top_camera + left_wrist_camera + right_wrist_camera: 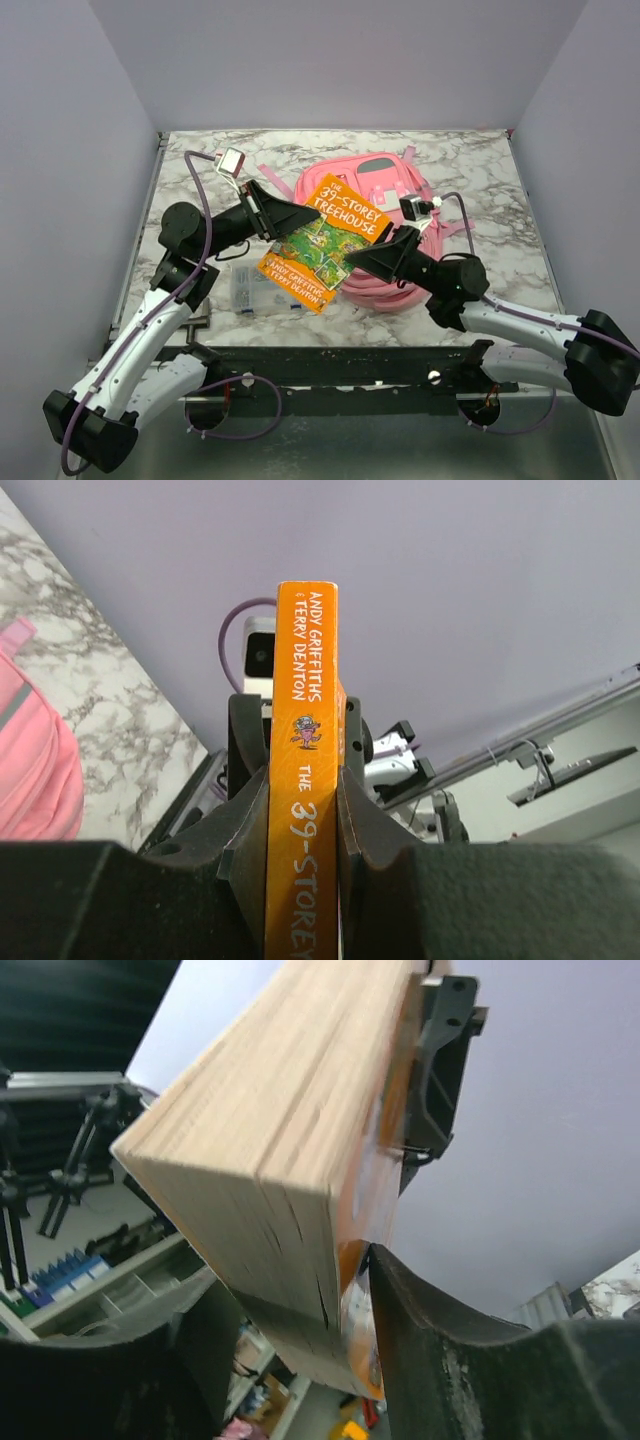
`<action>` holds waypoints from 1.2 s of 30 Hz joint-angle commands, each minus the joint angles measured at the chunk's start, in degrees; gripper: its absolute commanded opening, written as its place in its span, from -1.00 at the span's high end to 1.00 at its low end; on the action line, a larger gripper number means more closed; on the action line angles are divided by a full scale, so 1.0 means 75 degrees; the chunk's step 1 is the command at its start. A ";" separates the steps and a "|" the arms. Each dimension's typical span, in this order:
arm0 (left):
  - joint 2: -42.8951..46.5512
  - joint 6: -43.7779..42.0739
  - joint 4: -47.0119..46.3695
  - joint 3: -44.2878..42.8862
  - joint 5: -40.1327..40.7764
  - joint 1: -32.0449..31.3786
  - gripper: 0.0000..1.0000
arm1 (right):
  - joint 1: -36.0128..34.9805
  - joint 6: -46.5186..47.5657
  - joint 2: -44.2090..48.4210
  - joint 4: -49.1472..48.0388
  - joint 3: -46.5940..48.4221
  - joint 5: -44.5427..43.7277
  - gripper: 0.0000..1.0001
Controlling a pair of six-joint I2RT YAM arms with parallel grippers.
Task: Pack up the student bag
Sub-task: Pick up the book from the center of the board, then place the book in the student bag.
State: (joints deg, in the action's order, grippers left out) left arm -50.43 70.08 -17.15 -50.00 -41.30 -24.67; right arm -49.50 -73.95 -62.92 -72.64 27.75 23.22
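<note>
Left fingers [245, 850] clamp book [322, 243], above student bag [390, 185]

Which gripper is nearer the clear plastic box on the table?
Left. The left gripper, clamped on the book at its spine, is just beyond the clear plastic box; the right gripper is across the book, over the student bag.

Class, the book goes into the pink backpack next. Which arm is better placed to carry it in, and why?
Probably the left: the left fingers clamp the orange book's spine on both sides. The right fingers only straddle its page edge, grip unclear, above the pink backpack.
</note>
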 commanded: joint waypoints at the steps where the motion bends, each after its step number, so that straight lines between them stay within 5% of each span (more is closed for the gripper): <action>1: 0.0414 -0.0666 -0.0456 0.0208 0.2399 -0.0593 1.00 | -0.0033 -0.0381 -0.0045 -0.0623 -0.0250 -0.0497 -0.06; 7: 0.0320 -0.1243 -0.0456 0.0494 0.3712 -0.1127 1.00 | -0.0035 -0.0457 -0.0123 0.0117 -0.0259 -0.0698 0.28; 10: 0.0096 -0.1951 -0.0392 0.0437 0.3741 -0.1128 0.94 | 0.0071 0.0124 0.0229 0.1643 -0.0251 -0.1058 0.75; 11: 0.0073 -0.2379 -0.0115 0.0346 0.3761 -0.1129 0.65 | 0.0182 0.0408 0.0489 0.2634 -0.0131 -0.1377 0.96; 14: 0.0095 -0.3872 0.1283 0.0016 0.4492 -0.1135 -0.15 | 0.0628 0.1928 0.1214 0.7316 0.0849 -0.3111 0.99; 17: -0.0067 -0.5286 0.2765 -0.0174 0.5186 -0.1139 -0.39 | 0.0823 0.3664 0.1526 1.0404 0.1853 -0.5904 0.99; 22: -0.0714 -0.6377 0.3174 0.0265 0.5050 -0.1511 -0.36 | 0.0823 0.5613 0.2360 1.2022 0.2032 -0.9818 0.99; 25: -0.1407 -0.7101 0.3053 0.0253 0.5260 -0.2388 -0.31 | 0.0824 0.5053 0.2921 1.2930 0.2050 -1.1290 0.99; 30: -0.2945 -0.7607 0.2420 -0.0253 0.4333 -0.3757 -0.29 | 0.0824 0.3271 0.4081 1.4550 0.2198 -1.2442 0.99; 36: -0.5402 -0.7284 0.2275 -0.1730 0.3237 -0.4612 -0.29 | 0.0827 0.4041 0.6093 1.3899 0.2054 -1.2219 0.99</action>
State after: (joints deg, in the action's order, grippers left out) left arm -82.59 16.40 2.22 -55.99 -10.52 -55.79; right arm -43.07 -45.58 -24.73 34.22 41.74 -63.00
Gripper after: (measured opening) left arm 0.648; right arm 0.257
